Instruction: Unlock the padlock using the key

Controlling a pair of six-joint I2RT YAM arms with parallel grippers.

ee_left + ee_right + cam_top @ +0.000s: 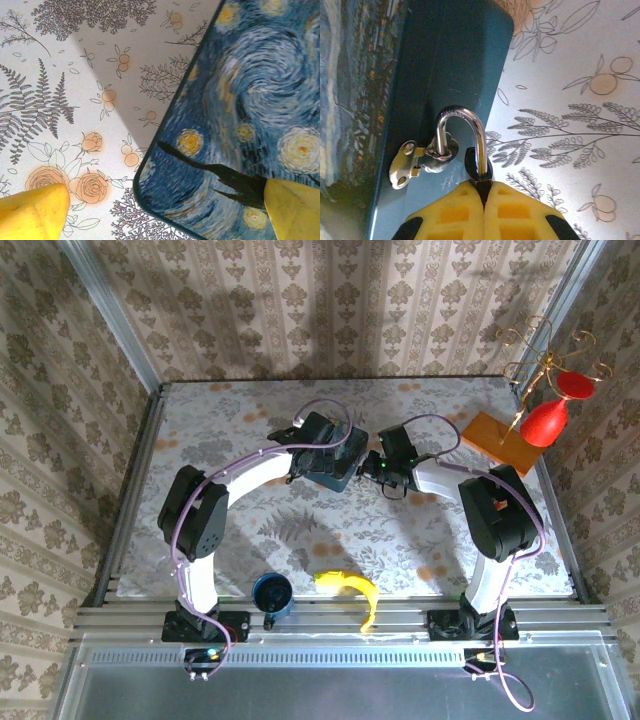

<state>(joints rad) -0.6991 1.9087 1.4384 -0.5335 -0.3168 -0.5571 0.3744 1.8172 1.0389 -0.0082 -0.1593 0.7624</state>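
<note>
Two arms meet at mid-table over a blue tin on the floral cloth. On the left wrist camera the left gripper stands wide open and holds nothing. One yellow fingertip hangs over the cloth beside the tin. The other is above the painted lid, so the tin's rounded corner lies between the two.

On the right wrist camera the right gripper has its yellow fingers pressed together, with no gap in the seam. The padlock hangs at the tin's dark side wall. Its silver shackle is threaded through the loop of a small metal hasp fixed to that wall. Its small blackish body sits right at the fingertips, touching them, with its lower end tucked into the notch where they meet. Whether anything is pinched deeper in the seam cannot be told.

Near the front edge, well apart from the tin, a dark mug stands just left of a banana
</note>
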